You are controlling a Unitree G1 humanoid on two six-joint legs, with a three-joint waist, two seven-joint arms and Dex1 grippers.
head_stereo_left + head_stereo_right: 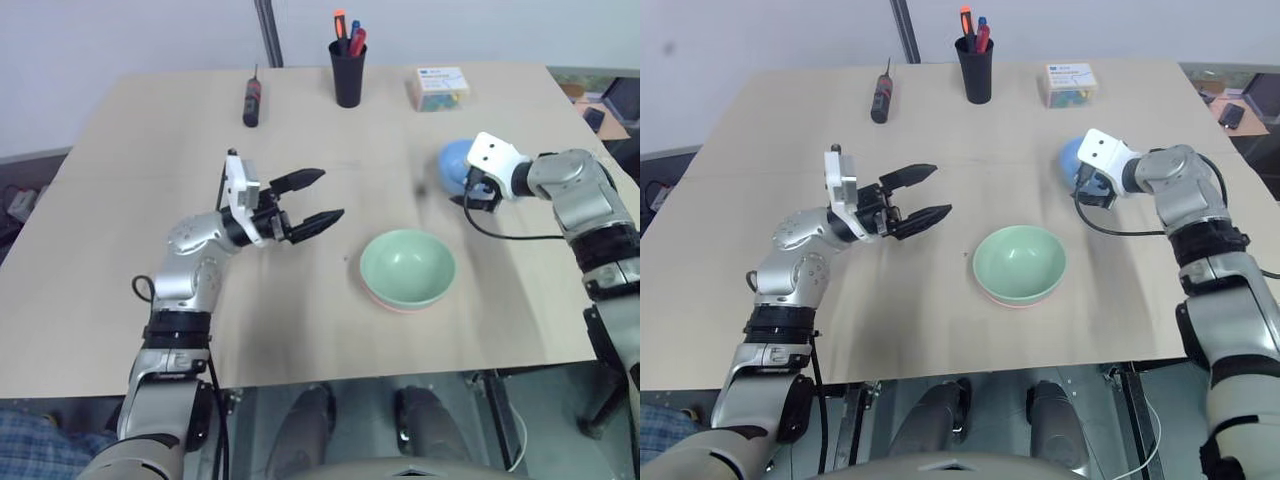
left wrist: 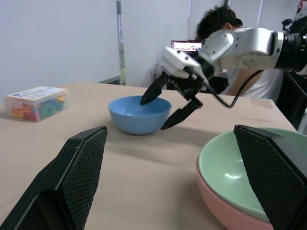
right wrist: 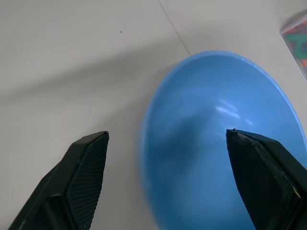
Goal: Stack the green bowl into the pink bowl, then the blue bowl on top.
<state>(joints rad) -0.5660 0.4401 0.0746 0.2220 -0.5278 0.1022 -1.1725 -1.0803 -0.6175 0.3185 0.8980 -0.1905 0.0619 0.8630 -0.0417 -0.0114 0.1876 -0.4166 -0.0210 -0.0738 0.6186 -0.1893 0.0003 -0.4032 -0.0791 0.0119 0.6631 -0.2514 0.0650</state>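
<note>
Left gripper (image 1: 312, 199): hangs above bare tabletop left of the stacked bowls, jaws spread wide and holding nothing, fingers pointing toward the robot's right.
Table (image 1: 120, 260): pale wood; a screwdriver (image 1: 252, 100), a black pen cup (image 1: 347, 72) and a clear box of coloured bits (image 1: 440, 88) line its far edge, well away from the work.
Green bowl (image 1: 408, 267): already nested in the pink bowl (image 2: 225, 211), mid-table just right of centre; only a thin pink rim peeks out from under it in the head views.
Blue bowl (image 1: 455, 163): upright on the table, beyond and to the right of the stack, apart from it.
Right gripper (image 2: 169, 108): poised at the blue bowl, jaws apart and gripping nothing, tilted downward.
Key relation: the near rim of the blue bowl lies between the right fingers, one over the bowl's hollow and one outside the wall; this arm is by far the nearer one.
Step in hand: likely closing on the rim to lift the blue bowl onto the stack.
View contrast: the left wrist view shows the straddle side-on, plus a person seated behind; the head views hide the fingers behind the wrist.
</note>
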